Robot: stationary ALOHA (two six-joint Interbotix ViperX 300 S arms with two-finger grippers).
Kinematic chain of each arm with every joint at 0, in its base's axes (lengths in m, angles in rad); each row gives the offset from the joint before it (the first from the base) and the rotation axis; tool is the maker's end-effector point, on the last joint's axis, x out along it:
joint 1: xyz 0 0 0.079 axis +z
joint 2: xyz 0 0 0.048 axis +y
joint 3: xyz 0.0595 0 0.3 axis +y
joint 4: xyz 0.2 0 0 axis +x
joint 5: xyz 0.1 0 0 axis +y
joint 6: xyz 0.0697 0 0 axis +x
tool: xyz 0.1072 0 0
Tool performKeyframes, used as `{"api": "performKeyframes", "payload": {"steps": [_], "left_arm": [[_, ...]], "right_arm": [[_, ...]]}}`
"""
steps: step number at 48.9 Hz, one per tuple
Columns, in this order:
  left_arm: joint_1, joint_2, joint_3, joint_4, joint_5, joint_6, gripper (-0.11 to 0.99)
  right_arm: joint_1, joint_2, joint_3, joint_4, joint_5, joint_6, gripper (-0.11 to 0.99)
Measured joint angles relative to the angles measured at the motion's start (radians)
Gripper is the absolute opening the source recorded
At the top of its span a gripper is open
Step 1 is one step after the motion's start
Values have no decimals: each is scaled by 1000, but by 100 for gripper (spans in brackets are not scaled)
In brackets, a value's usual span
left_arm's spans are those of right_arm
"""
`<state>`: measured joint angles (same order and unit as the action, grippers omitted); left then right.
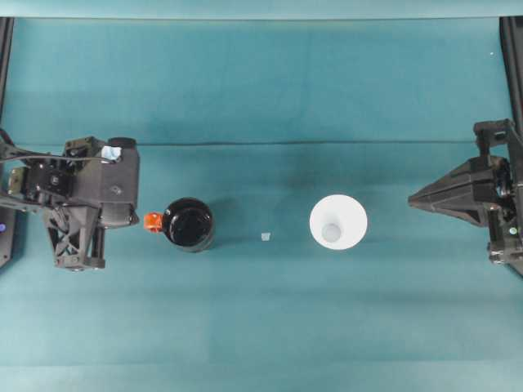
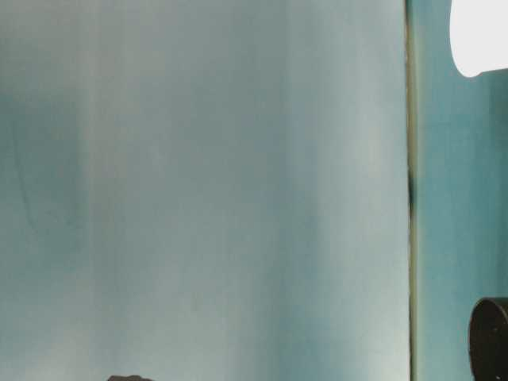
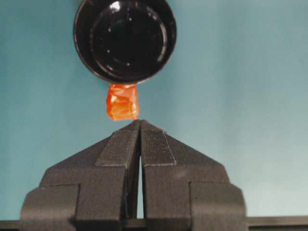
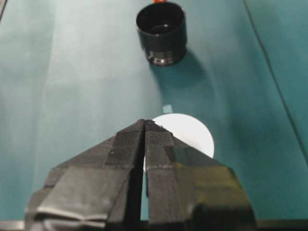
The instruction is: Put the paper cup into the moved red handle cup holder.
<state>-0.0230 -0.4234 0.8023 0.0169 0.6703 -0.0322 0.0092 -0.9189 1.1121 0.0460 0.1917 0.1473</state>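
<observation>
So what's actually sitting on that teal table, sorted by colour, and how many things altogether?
White: 1, the plain white paper cup, standing upright.
Black: 1, the glossy black round cup holder with an orange-red handle tab.
Pale, tiny: 1, a small light scrap between the two; too small to identify.
Total: 3 things on the table.

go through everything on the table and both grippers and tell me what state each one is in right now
paper cup: upright, mouth up, empty, standing free on the table.
red handle cup holder: upright, empty, handle pointing at the left gripper.
left gripper: jaws shut, empty, tips just short of the handle.
right gripper: jaws shut, empty, aimed at the paper cup.
small pale scrap: lying loose between cup and holder.
</observation>
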Motion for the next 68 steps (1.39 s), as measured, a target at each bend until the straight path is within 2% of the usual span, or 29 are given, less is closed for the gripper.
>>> {"api": "performKeyframes", "payload": {"steps": [4,9,12,15,17,25,41,47,53,68], "left_arm": [[0,6,-2,0,0,0,27],[2,18,0,0,-3,2,58],[2,31,0,2,-6,0,76],[2,46,-2,0,-9,6,90],[2,54,-2,0,-9,8,96],[14,89,0,0,-23,21,97],[46,193,25,0,-137,28,97],[46,236,31,2,-175,28,97],[54,268,31,0,-206,28,97],[55,298,38,2,-218,28,96]], "right_arm": [[0,0,0,2,2,0,-10],[0,0,0,5,2,0,-10],[2,0,0,2,2,0,-10],[2,0,0,5,6,0,-10],[2,0,0,5,11,0,-10],[0,0,0,6,21,0,-10],[0,0,0,8,34,0,-10],[2,0,0,8,38,0,-10],[2,0,0,8,38,0,-10],[2,0,0,8,40,0,-10]]}}
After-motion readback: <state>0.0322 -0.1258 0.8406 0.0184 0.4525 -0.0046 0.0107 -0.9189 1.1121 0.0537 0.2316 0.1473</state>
